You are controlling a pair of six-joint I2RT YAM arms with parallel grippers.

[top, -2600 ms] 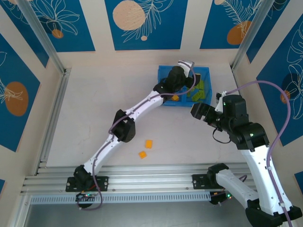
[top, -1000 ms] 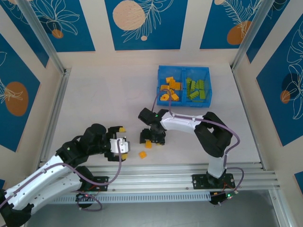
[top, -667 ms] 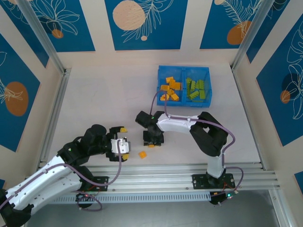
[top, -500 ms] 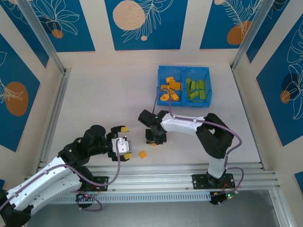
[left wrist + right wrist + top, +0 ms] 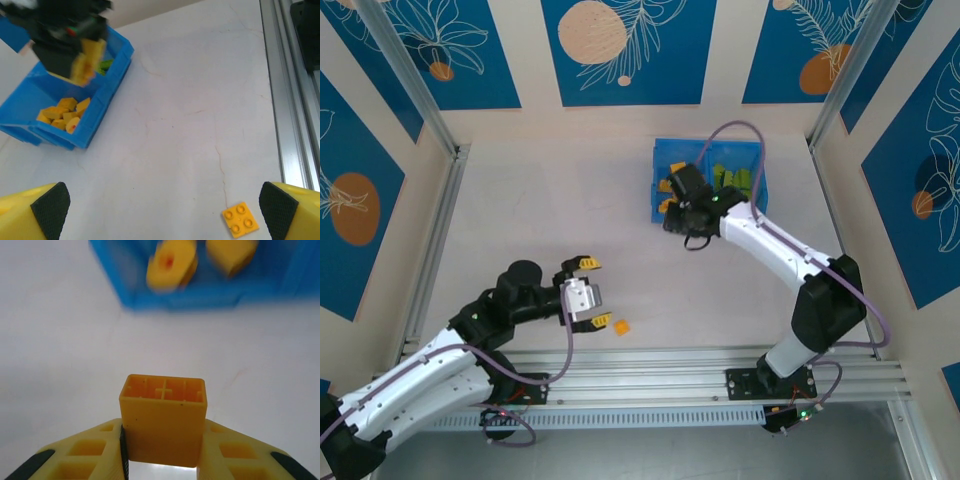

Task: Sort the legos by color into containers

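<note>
Right gripper (image 5: 164,460) pinches a chunky orange-yellow block (image 5: 164,415): smooth plastic, hollow ribbed underside facing the wrist camera. Shallow bright-blue tray (image 5: 210,297) sits just ahead of the jaws, blurred, with orange-yellow bricks (image 5: 172,265) inside. Left gripper (image 5: 162,210) has its jaws spread wide. A flat four-stud orange-yellow plate (image 5: 240,219) lies ahead of them, nearer the right finger, on the pale hairline-cracked tabletop (image 5: 175,125). Aluminium rail (image 5: 285,75) alongside; blue leaf-print wall panels (image 5: 620,50).
</note>
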